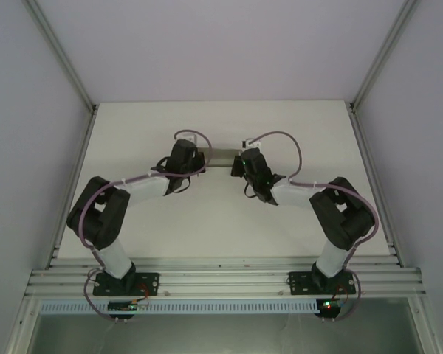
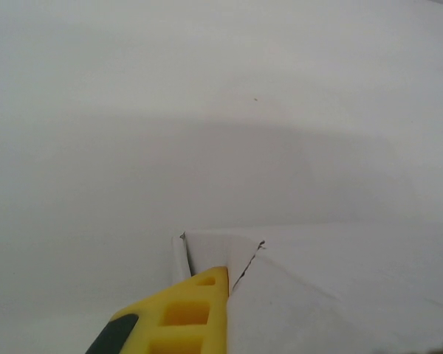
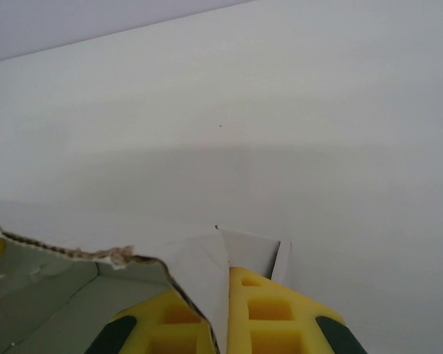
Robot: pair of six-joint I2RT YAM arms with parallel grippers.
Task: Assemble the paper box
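left claw (image 1: 201, 157) and right claw (image 3: 223, 291) pinch the paper box (image 1: 223, 156) ends.

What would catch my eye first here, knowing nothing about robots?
Two black arms bend inward over the white table, the left gripper and right gripper meeting at a paper box. In the right wrist view, bright yellow fingers pinch its cardboard wall, beside a ragged torn edge.

Open table (image 1: 221, 122) lies before and beyond the paper box (image 1: 220, 156), walls (image 1: 29, 147) flanking
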